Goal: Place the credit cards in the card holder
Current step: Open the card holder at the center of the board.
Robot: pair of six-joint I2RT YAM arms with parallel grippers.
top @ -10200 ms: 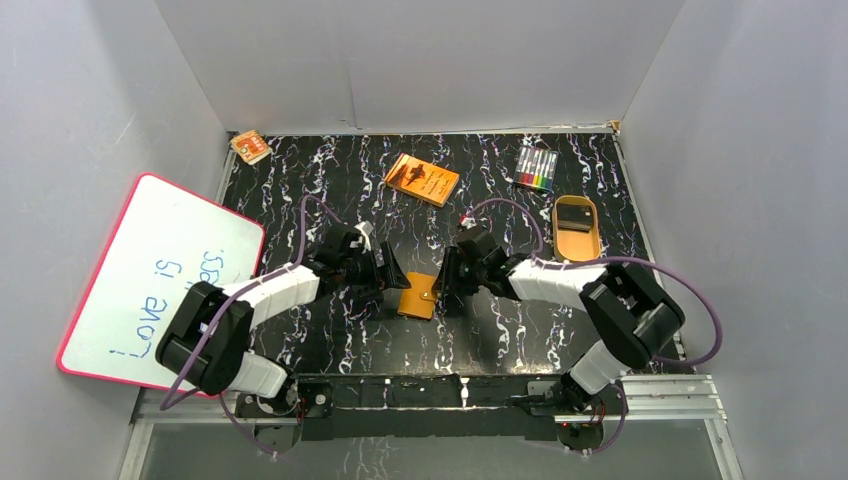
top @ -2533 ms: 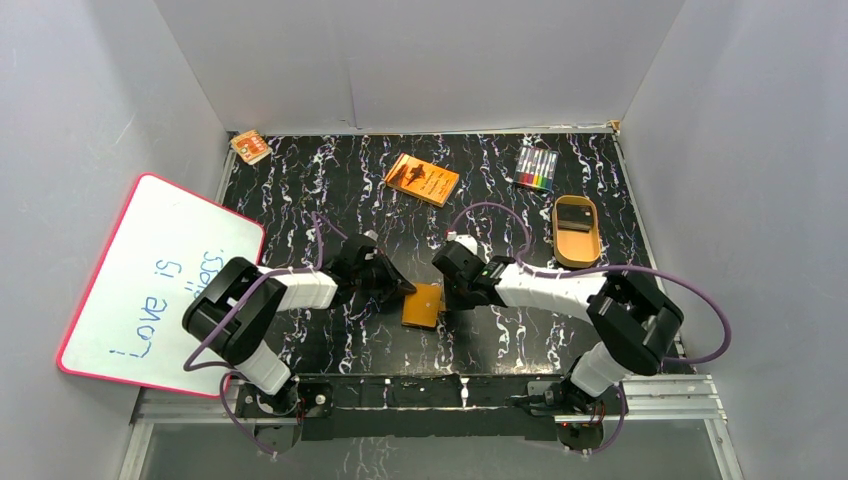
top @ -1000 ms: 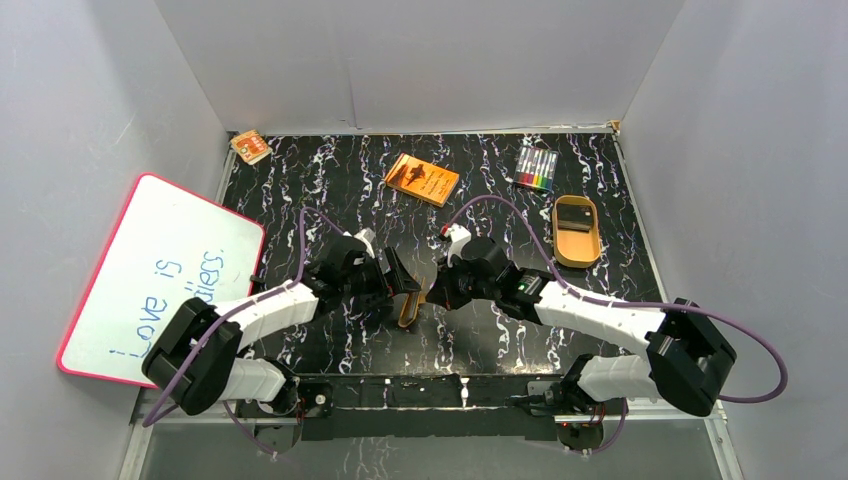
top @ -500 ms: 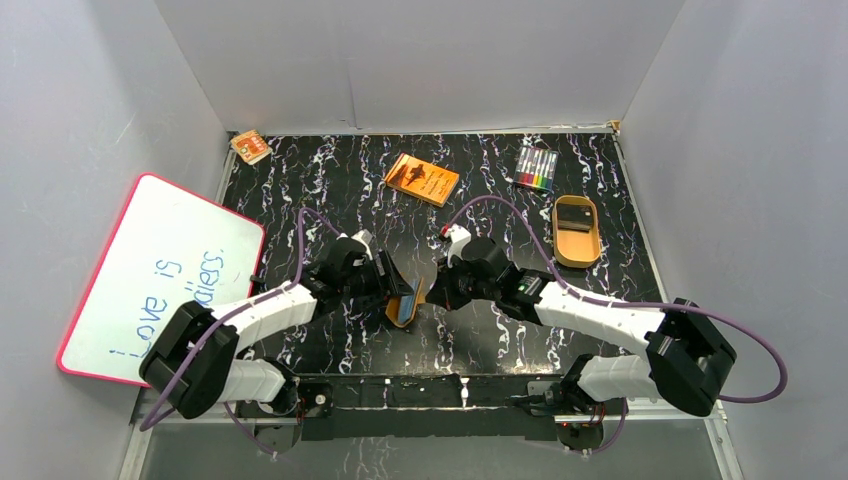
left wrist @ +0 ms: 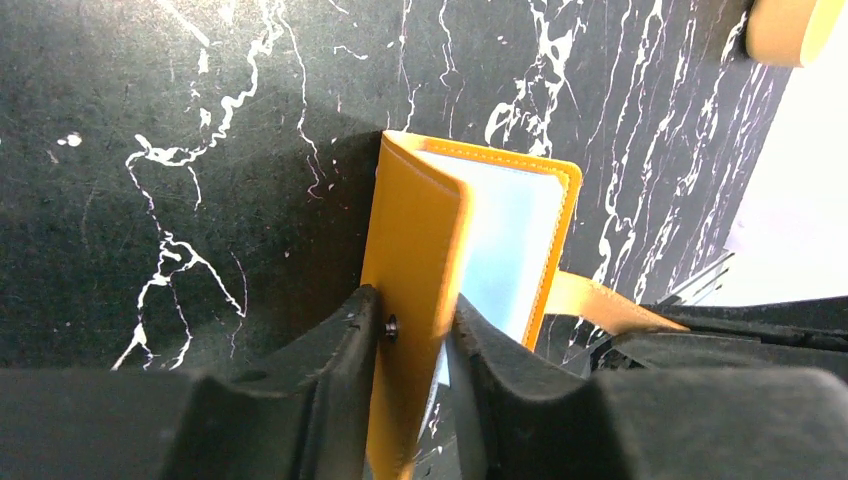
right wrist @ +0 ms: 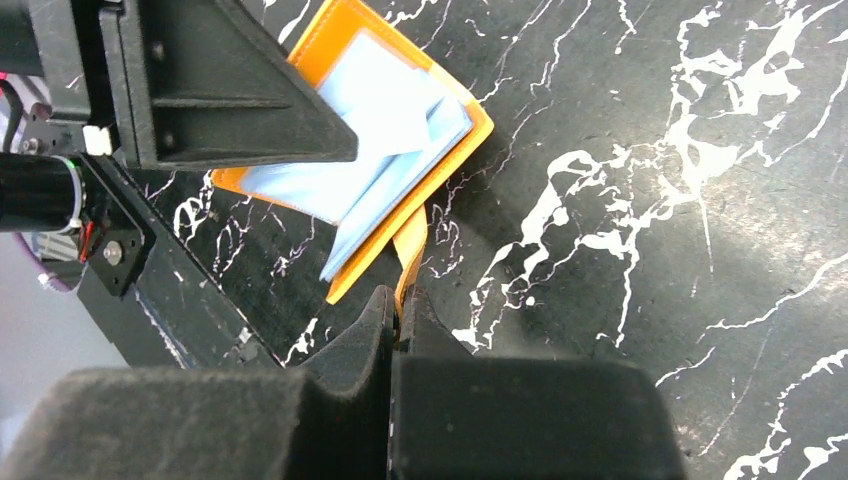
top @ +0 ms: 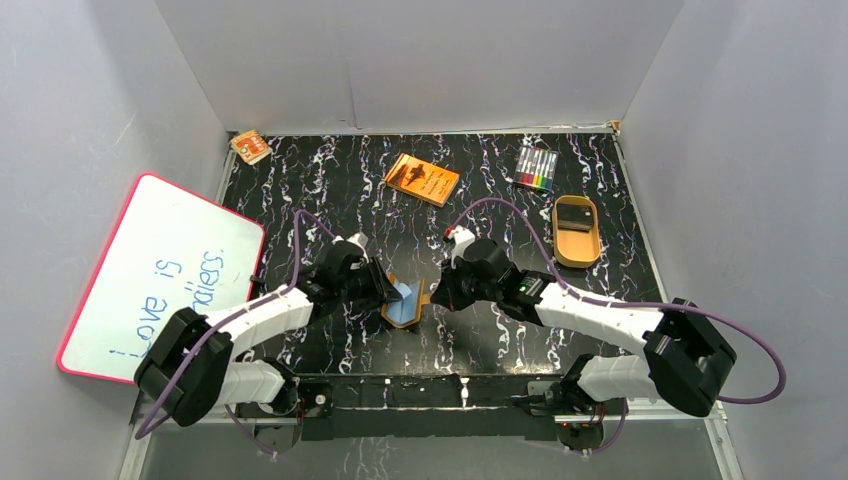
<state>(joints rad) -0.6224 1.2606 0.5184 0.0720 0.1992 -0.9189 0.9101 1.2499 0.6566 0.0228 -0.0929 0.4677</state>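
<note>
Change: the card holder (top: 403, 303), folded flat ten seconds ago and stood on edge one second ago, has been spread open, so its pale blue-grey pockets (right wrist: 385, 120) are now exposed.
Left gripper (left wrist: 415, 320): one orange cover is pinched between the jaws, at the holder's 9 o'clock side in the top view.
Right gripper (right wrist: 400, 305): the snap tab (right wrist: 410, 240) is pinched between jaws pressed almost together, at the holder's 3 o'clock side.
Place: the holder is held low over the counter (top: 480, 190), toward 6 o'clock of it, between the two grippers.
Meaning: the opening step is judged nearly done; no card has been loaded yet, and one gripper would have to be freed for fetching.
Credit cards (top: 573, 215): a dark rectangle is seen in the tan tray (top: 578, 250), toward 2 o'clock from the holder and well apart from it.
Hidden: the count of cards in the tray cannot be told. Whether the holder's lower edge touches the counter cannot be told. The pocket openings are partly covered by the left gripper in the right wrist view. The metal snap stud is made out beside the left gripper's jaw.
</note>
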